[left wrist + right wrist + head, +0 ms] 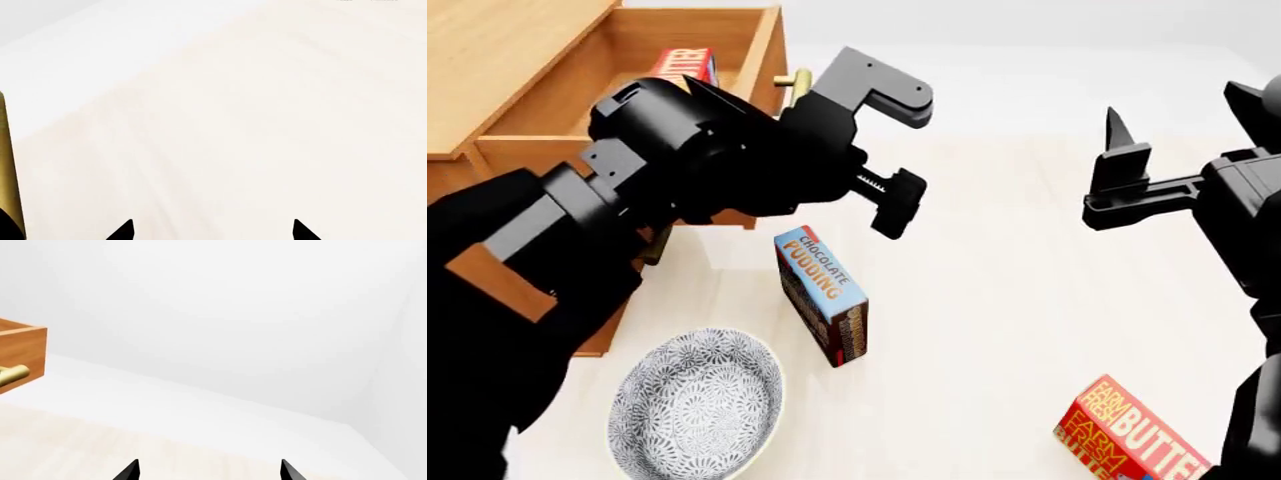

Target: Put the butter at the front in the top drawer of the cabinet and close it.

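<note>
Leftmost, the light-brown wood-grain cabinet (pixel 481 60) stands at the far left with its plain wooden top drawer (pixel 627 70) pulled out; a small red-orange butter box (pixel 683 64) with yellow lettering lies inside the drawer against its far wall, partly hidden by the left arm. The drawer's brass bar handle (pixel 790 82) shows just beside the black left gripper (pixel 894 150), which hangs just right of the drawer front with its jaws spread wide and nothing between them; the left wrist view shows the two dark fingertips (pixel 123 231) over the pale desk (pixel 1014 300) and the brass handle at its left edge. Near the cabinet's front, a round grey-patterned bowl (pixel 694 405) sits on the desk. Just right of it a blue-and-brown chocolate pudding box (pixel 823 295) stands on edge. Further right, at the near edge, a second red-orange butter box (pixel 1128 435) lies flat on the desk, well apart from the drawer. Above it at the far right, the black right gripper (pixel 1121 175) hovers empty, its jaws wide apart.
</note>
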Available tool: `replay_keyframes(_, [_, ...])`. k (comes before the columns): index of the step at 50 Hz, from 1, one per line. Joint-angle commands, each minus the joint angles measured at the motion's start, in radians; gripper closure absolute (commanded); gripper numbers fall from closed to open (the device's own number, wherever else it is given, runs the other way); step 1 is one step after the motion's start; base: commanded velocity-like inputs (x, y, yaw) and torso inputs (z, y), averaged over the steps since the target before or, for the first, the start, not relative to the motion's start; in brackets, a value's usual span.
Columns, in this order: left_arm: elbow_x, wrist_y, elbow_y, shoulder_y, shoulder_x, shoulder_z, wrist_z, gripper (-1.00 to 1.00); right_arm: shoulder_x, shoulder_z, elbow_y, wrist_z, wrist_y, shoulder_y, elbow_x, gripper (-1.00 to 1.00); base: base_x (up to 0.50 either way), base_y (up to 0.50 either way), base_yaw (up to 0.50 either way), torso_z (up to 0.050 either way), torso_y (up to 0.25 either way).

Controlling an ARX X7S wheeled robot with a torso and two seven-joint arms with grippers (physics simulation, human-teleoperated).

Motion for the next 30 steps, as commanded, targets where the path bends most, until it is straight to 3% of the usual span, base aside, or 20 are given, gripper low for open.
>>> replay_keyframes(1, [-0.012, -0.006, -0.019, 0.014, -0.033, -0.012, -0.043, -1.0, 0.001, -0.002, 0.001, -0.001, 0.001, 0.005, 0.001, -1.0, 0.0, 0.0, 0.0, 0.0, 0.0])
replay_keyframes(30, [0.005, 0.017, -0.105, 0.027, -0.147, -0.035, -0.127, -1.0, 0.001, -0.025, 0.002, 0.003, 0.01, 0.017, -0.002, -1.0, 0.0, 0.0, 0.0, 0.0, 0.0])
